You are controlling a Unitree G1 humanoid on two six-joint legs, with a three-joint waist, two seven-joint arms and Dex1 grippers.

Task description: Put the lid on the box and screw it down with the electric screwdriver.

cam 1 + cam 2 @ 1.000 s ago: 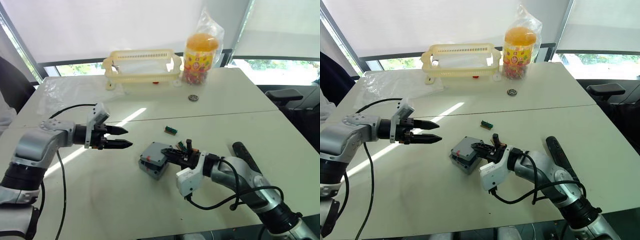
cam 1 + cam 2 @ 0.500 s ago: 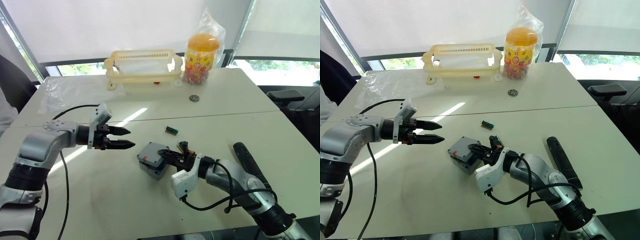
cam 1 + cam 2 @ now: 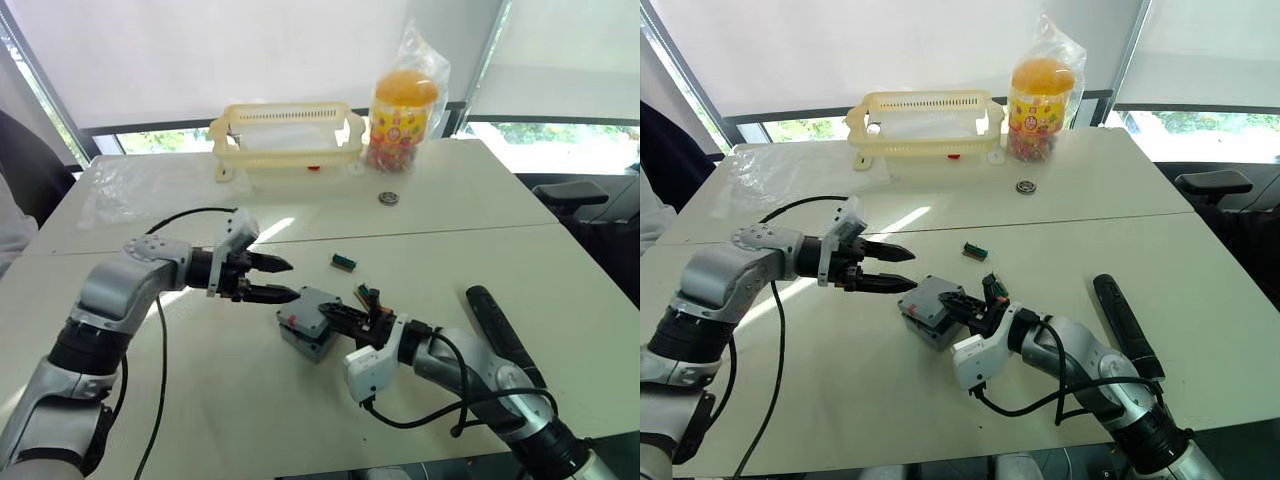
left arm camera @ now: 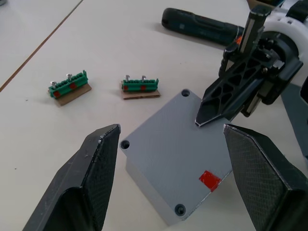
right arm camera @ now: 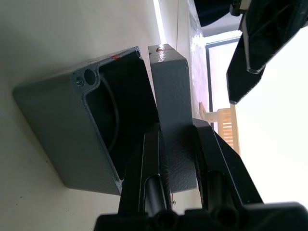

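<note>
Pale and sunlit, the worktop [image 3: 150,400] carried everything below a wide window with its blind drawn down. Going left to right, the left tool [image 3: 275,279] hovered just beside the box [image 3: 308,322], its two black fingers spread apart and gripping nothing; from its wrist view the lid [image 4: 175,161] lay between those open fingers, a red mark near one corner and screw holes visible at the corners. The box sat near the middle of the worktop, with the right tool [image 3: 340,318] reaching in from the other side. Its fingers were pinched on the lid's edge. The right wrist view [image 5: 171,125] showed the lid held at an angle to the box's open mouth, the squarish hollow still exposed, so the lid was not yet seated flat. Two small green pieces [image 4: 70,88] lay just beyond the box. Farther right, the electric screwdriver [image 3: 497,322] lay untouched on the worktop, well apart from the box. At the back stood a yellow basket [image 3: 288,133] and a jar of sweets [image 3: 402,118].

By my judgement the task was at an early stage: the lid remained to be settled squarely, and all the screwing remained to be done.
</note>
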